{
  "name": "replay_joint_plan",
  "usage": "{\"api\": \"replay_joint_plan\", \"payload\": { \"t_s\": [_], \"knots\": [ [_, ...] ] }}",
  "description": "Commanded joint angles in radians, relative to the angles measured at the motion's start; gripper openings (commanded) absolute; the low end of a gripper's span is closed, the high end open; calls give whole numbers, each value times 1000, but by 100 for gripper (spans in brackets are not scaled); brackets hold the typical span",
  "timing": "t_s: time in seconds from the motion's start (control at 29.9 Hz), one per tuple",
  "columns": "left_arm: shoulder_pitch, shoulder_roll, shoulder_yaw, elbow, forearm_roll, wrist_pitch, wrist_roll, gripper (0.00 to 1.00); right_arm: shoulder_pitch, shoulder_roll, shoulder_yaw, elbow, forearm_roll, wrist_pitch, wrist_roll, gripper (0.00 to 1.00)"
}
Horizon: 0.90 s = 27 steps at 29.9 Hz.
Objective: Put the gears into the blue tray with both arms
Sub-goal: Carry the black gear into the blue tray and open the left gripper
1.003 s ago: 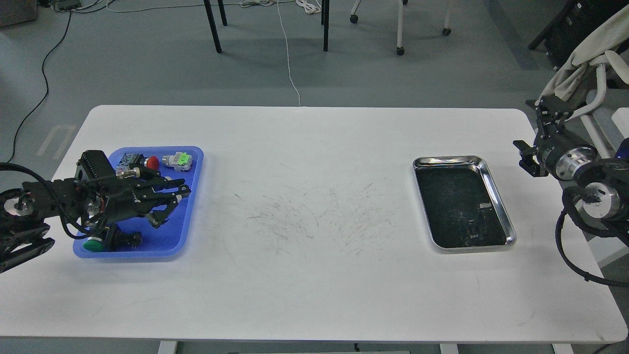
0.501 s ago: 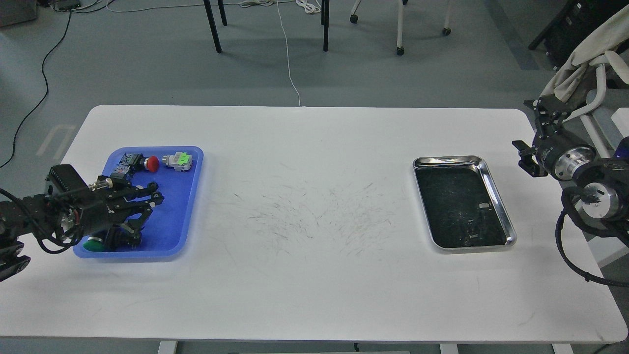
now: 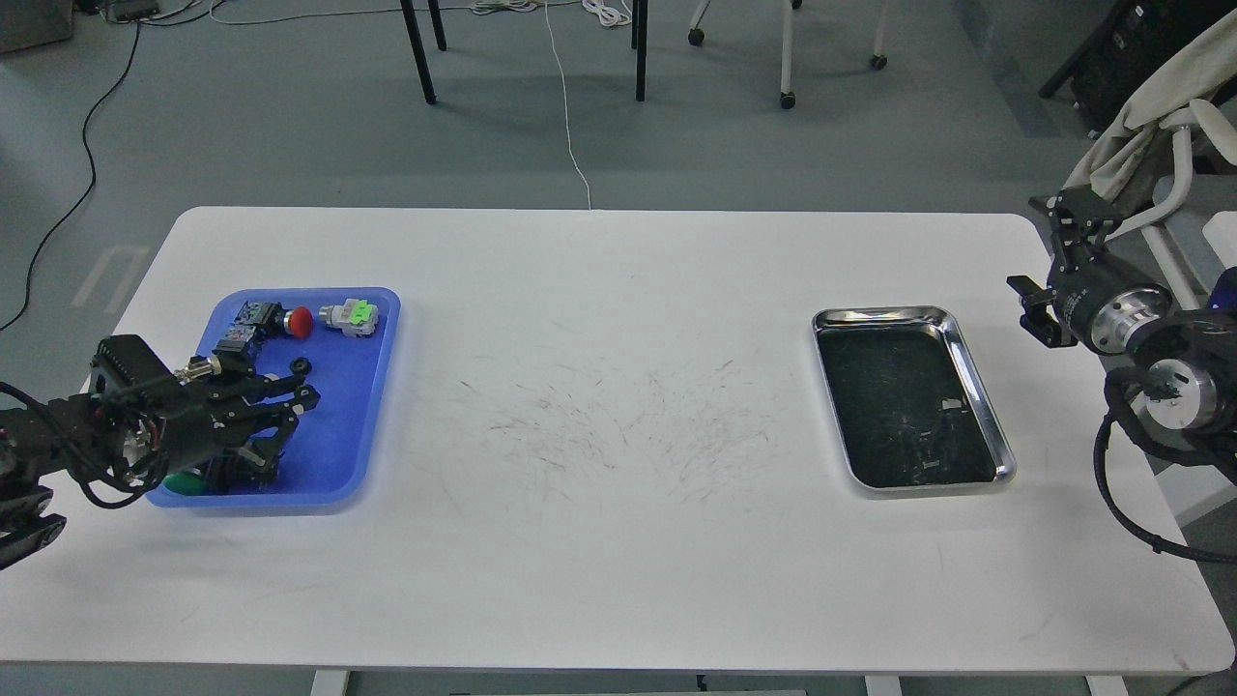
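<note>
- Head view, only one there is: blue tray (image 3: 333,454) sits at the left end of the white table (image 3: 618,561), and there's a small black gear (image 3: 301,365) lying on its floor, in the far half.
- Same tray also has a red-capped push-button (image 3: 295,322) and a grey one with a green top (image 3: 350,316) along the far rim, plus a green-capped button (image 3: 181,480) at the near left corner, mostly hidden by the arm.
- Left gripper (image 3: 302,407) hangs over the tray, just near of the gear; fingers spread apart, nothing between them.
- Right gripper (image 3: 1080,215) is off past the table's right edge. The fingers are wide apart.
- Steel tray (image 3: 978,387) on the right side, dark inside, well apart from the blue one.
</note>
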Motion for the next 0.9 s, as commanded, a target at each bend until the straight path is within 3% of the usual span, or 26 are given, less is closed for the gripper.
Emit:
{"api": "replay_joint_plan", "payload": {
  "t_s": [0.0,0.87],
  "knots": [
    [2,0,-1,0,0,-2,0,13,0,1,0,0,0,0,0,96],
    [12,5,-2,15,-5,-2,0,28,0,0,0,0,-2,0,0,96]
  ]
}}
